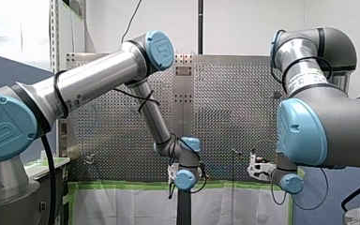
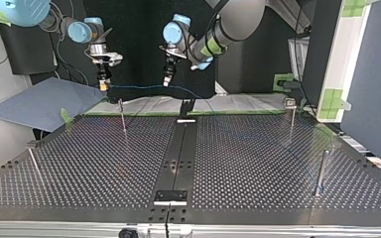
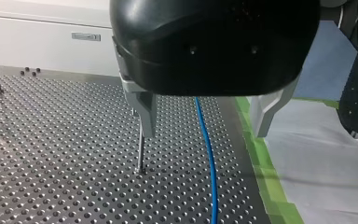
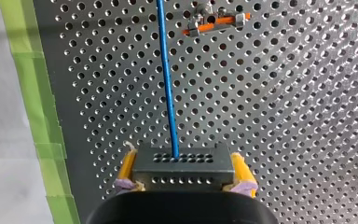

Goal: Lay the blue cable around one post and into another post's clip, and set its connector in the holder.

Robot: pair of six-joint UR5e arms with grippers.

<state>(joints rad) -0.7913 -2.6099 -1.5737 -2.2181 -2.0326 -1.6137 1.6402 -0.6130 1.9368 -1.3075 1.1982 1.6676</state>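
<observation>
Across the top view, the middle of the perforated table (image 2: pixel 238 163) lies open for a gripper to pass, while a thin post (image 2: pixel 123 118), a leaning post (image 2: pixel 34 166), a clip-topped post (image 2: pixel 291 119) and a thicker post (image 2: pixel 320 171) stand nearer its edges, and the blue cable (image 2: pixel 139 87), strung from its connector (image 4: pixel 182 165) in the right gripper (image 2: pixel 102 87) past the left gripper (image 2: pixel 166 83), bars the far edge.

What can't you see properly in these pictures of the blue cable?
Left wrist view: the blue cable runs up behind my left gripper's black body, so its upper part is hidden.
Front view: the cable is too thin to find.
Right wrist view: beyond the connector in my right gripper, the edge cuts the cable off.
Top view: that connector is too small to see.
</observation>
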